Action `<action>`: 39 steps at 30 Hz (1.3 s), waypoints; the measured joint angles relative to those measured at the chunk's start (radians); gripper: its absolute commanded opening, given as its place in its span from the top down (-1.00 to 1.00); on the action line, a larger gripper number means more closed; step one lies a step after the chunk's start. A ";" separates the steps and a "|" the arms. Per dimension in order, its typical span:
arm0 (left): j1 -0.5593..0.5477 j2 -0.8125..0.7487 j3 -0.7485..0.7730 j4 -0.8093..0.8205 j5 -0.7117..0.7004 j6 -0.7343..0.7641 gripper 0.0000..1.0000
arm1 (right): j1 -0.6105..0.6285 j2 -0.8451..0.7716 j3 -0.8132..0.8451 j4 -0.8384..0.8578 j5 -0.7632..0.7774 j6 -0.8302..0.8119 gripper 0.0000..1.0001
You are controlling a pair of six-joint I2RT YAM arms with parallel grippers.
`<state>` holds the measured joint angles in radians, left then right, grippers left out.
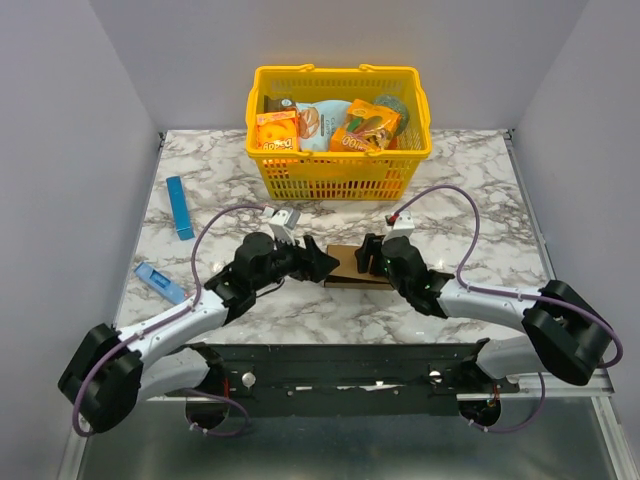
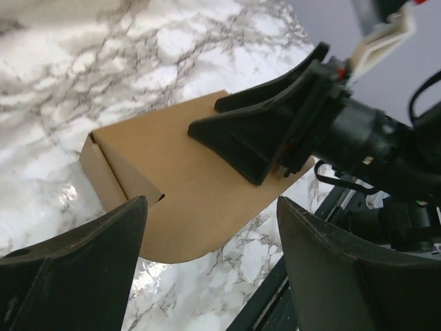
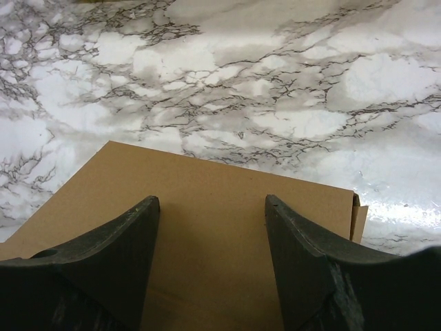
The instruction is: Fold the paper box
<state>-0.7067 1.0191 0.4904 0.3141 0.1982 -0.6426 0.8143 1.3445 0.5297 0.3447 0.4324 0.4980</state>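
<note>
Left arm (image 1: 150, 340) is nearest, reaching in from the near edge of the worktop (image 1: 470, 190). Left tool (image 1: 322, 264) is at the left end of the paper box (image 1: 345, 268), jaws wide, gripping nothing. Its wrist view puts the box's left corner below the gap; can't confirm contact.

Box is mid-worktop between the two tools, in front of the yellow basket (image 1: 340, 170) and apart from it.

Done, my read:
- left end wall is up, with a flap folded in at that corner
- large top panel lies flat over the body

Left to do, my read:
- the panel's rounded near-side edge overhangs the body, untucked
- so the closing tuck is pending

Far side and most of the right end are hidden, so no call there.

Right tool (image 1: 366, 256) comes in over the top panel from the right, jaws partly apart, nothing between them. From the left wrist view its lower finger tip looks to rest on the panel, likely pinning it down. Call it mostly formed, not closed.
</note>
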 measured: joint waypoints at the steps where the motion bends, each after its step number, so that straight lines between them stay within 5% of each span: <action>1: 0.010 0.043 0.003 -0.001 0.015 -0.020 -0.48 | 0.000 0.000 0.000 0.000 0.000 0.000 -0.41; 20: 0.032 0.346 0.024 0.172 0.171 -0.208 -0.40 | -0.005 0.015 0.000 -0.016 0.023 -0.009 -0.42; 31: 0.032 0.284 0.025 0.060 0.032 -0.121 -0.48 | -0.005 0.015 -0.008 -0.006 0.027 -0.009 -0.42; 39: 0.032 0.354 0.022 0.081 0.003 -0.097 -0.06 | -0.005 0.015 -0.011 0.002 0.027 -0.009 -0.41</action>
<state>-0.6743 1.3731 0.5121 0.3954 0.2012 -0.7399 0.8097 1.3594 0.5182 0.3466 0.4599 0.4892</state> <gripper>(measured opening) 0.650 0.707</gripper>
